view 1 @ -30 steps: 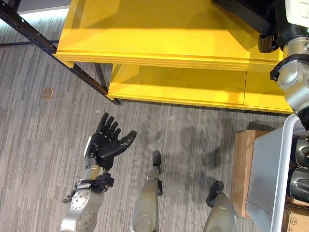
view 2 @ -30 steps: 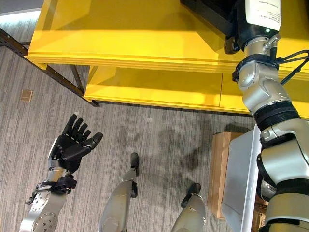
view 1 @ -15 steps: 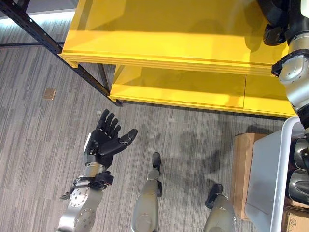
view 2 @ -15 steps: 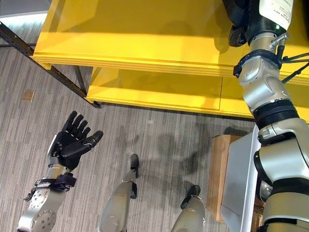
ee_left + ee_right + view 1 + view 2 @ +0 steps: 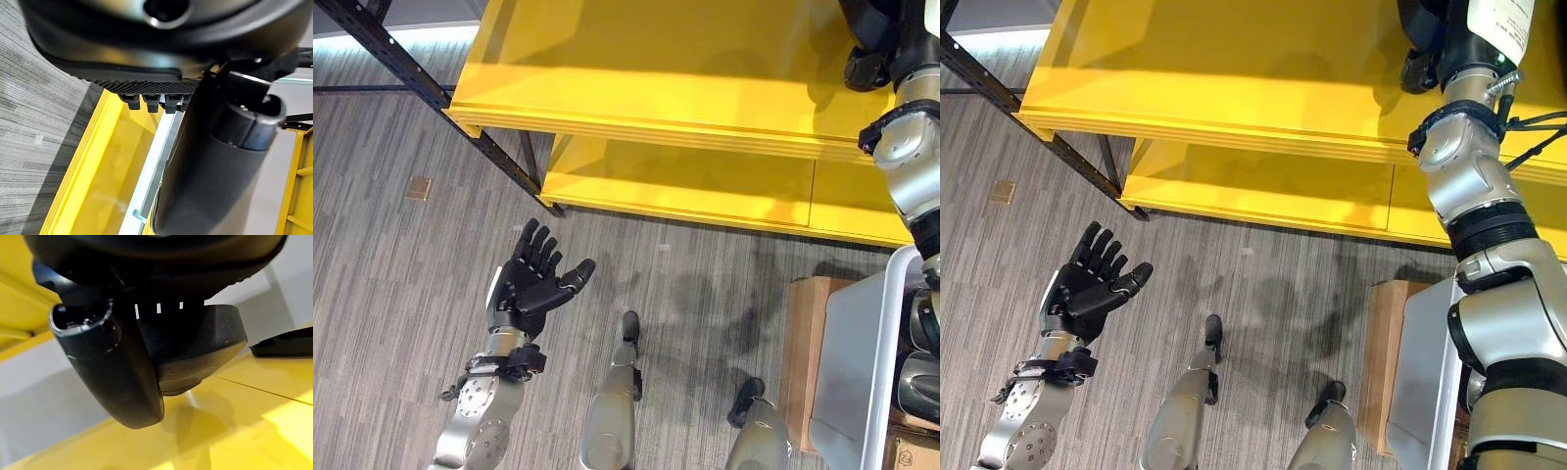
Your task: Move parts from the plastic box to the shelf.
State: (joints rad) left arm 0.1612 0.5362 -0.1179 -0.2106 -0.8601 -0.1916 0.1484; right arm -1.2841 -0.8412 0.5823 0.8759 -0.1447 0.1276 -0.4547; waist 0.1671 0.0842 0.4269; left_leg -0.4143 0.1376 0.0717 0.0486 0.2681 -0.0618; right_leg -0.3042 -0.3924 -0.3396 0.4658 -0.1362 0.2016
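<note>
My right hand (image 5: pixel 1422 61) is stretched up over the right end of the yellow shelf's top board (image 5: pixel 656 59). In the right wrist view its thumb (image 5: pixel 107 372) and curled fingers hold a dark rounded part (image 5: pixel 200 352) just above the yellow board, with a shadow under it. The grey plastic box (image 5: pixel 857 372) stands at the lower right, with shiny metal cylinders (image 5: pixel 920 382) inside. My left hand (image 5: pixel 533 284) hangs open, palm up, over the carpet at the lower left.
A lower yellow shelf board (image 5: pixel 685 176) sits under the top one. A black rack post (image 5: pixel 440 98) slants across the upper left. A brown cardboard box (image 5: pixel 803 343) sits beside the plastic box. A flat black thing (image 5: pixel 288 342) lies on the shelf near the right hand.
The camera has shifted a little. My right hand has lifted its dark part a little higher over the shelf. The left hand stays as it was.
</note>
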